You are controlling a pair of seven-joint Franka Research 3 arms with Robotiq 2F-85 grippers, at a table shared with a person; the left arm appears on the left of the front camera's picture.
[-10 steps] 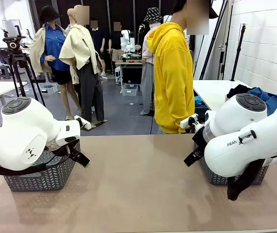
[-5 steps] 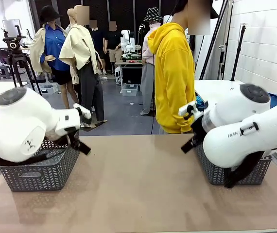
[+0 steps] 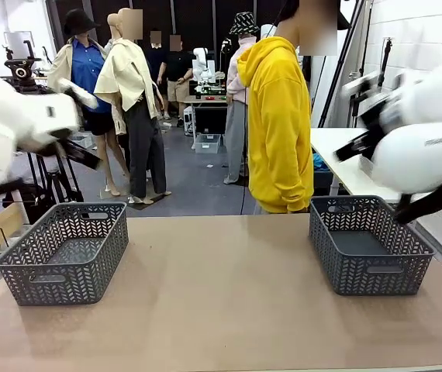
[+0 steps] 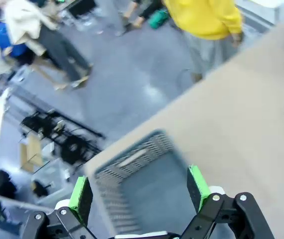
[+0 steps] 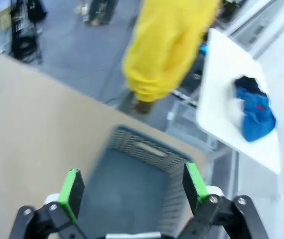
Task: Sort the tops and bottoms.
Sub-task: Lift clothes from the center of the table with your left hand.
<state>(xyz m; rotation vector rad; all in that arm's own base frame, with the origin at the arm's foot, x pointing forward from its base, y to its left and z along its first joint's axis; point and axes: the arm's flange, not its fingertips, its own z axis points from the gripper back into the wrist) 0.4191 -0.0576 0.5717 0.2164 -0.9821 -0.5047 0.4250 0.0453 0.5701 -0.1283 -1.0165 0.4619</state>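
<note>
- the left gripper (image 4: 138, 191) is held open, empty, above the left basket (image 4: 132, 157)
- the right gripper (image 5: 132, 186) is spread open above the right basket (image 5: 147, 145)
- the blue top (image 5: 255, 114) is seen on a white side table (image 5: 219, 94)

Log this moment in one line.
left end effector open over left basket | right end effector open over right basket | blue top on side table | baskets empty
</note>
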